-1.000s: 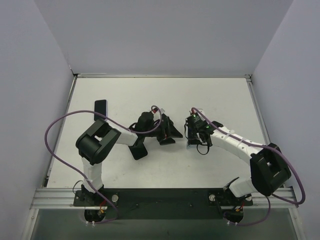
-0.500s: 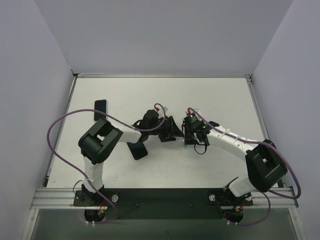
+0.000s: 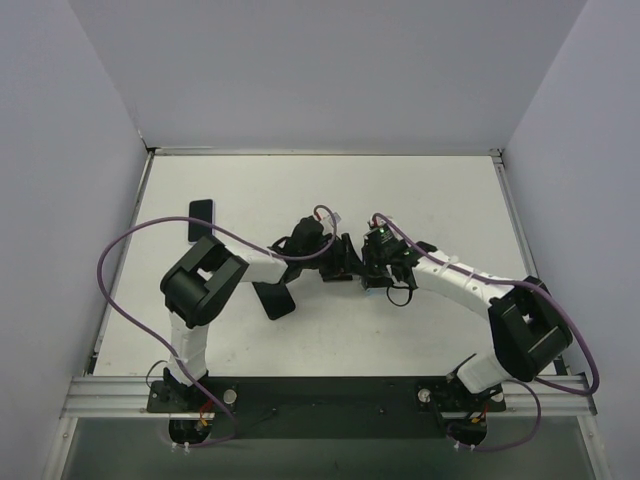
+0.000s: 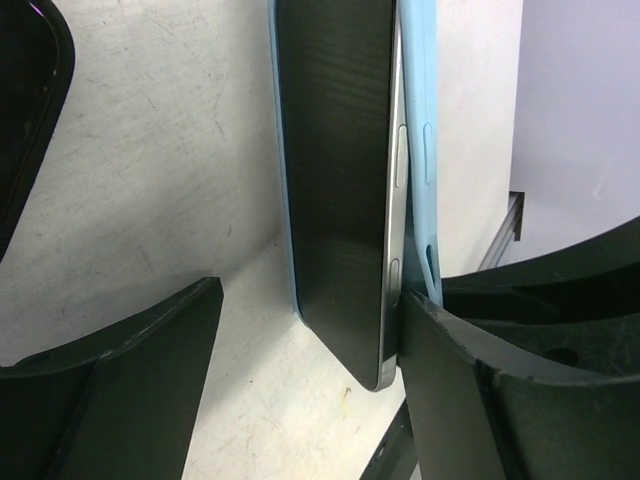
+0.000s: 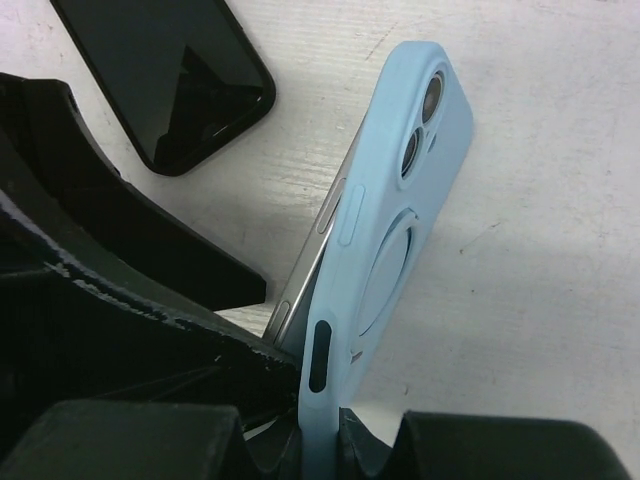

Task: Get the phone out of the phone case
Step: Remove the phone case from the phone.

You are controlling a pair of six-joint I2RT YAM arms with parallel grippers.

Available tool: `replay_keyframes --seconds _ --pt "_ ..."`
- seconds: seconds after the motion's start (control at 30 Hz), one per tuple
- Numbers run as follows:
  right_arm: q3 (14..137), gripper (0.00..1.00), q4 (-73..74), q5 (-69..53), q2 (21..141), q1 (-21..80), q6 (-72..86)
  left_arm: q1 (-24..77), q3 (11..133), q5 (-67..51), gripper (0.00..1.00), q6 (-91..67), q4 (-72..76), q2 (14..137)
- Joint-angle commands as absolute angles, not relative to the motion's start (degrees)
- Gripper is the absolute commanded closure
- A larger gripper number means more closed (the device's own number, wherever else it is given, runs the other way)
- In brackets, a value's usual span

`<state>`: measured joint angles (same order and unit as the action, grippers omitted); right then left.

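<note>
Phone [image 4: 340, 180]: dark screen, silver side. Raised on edge about midway between the left and right edges of the table [image 3: 440, 200], between the two claws.

Right gripper [image 5: 322, 415]: fingers closed tight on the lower rim of the phone case [image 5: 400, 250].

Left gripper [image 4: 310, 295]: spread wide, gripping nothing. The phone's bottom corner sits between the fingers, against the right-hand one and clear of the other.

Change over the last second: the left gripper has shifted toward the right edge and the right gripper toward the left edge. The gap between them in the top view has closed, and the phone and case have travelled leftward with the right gripper.

Container: the case is light blue, with camera cut-outs and a ring moulded into its back. The phone is partly out. Its buttoned long side stands off the case wall with a gap between, while the opposite long side still lies within the blue rim.

Also present:
- black handset [image 3: 275, 298], flat on the table, left of centre toward the near edge, unmoved
- second dark slab [image 3: 200, 218], close to the left edge, unmoved
</note>
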<state>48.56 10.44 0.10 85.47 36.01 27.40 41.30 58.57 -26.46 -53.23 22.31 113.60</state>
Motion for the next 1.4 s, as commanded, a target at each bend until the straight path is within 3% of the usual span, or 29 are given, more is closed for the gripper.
replay_keyframes --seconds 0.0,0.23,0.47,0.5,0.6,1.1,1.37 --pt "46.8 1.00 8.3 -5.1 90.3 36.7 28.6 42.3 61.3 -24.5 0.23 -48.5 18.0 113.3" --pt "47.4 1.00 8.6 -6.2 89.7 36.5 28.8 43.9 65.6 -22.2 0.41 -44.9 11.9 115.2" --pt "48.0 1.00 10.2 -5.8 88.5 36.4 29.0 45.2 67.8 -22.3 0.75 -44.6 9.8 116.7" --pt "47.9 1.00 10.4 -5.9 88.2 36.3 29.0 45.2 67.9 -22.2 0.85 -44.0 9.3 116.7" --pt "46.8 1.00 10.9 -5.6 86.1 35.7 29.3 45.2 69.3 -22.2 1.00 -43.0 6.9 117.1" --pt "41.8 1.00 18.4 -1.9 66.7 30.0 28.0 42.8 67.7 -18.9 1.00 -40.2 0.8 108.9" --pt "41.3 1.00 21.3 -1.8 62.9 25.2 25.7 40.1 64.2 -18.7 1.00 -38.3 0.5 104.0"
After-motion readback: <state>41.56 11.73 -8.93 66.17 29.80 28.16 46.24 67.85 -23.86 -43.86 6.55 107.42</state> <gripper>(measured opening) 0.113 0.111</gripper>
